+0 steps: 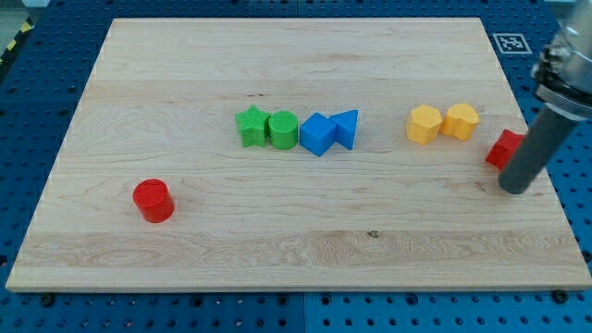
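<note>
My tip [517, 188] rests on the wooden board [296, 250] near its right edge, at the end of a thick dark rod. It stands just below and right of a red block [503, 148], close to it or touching it; the rod hides part of that block. Left of it sit two yellow blocks side by side, a yellow hexagon-like one [425, 124] and a yellow one [461, 121]. In the middle runs a row: green star [250, 126], green cylinder [283, 129], blue cube [317, 134], blue triangle [346, 128]. A red cylinder [153, 200] stands alone at lower left.
The board lies on a blue perforated table [37, 92]. A black-and-white marker tag [508, 42] sits off the board's upper right corner. The arm's metal body [566, 65] rises at the view's right edge.
</note>
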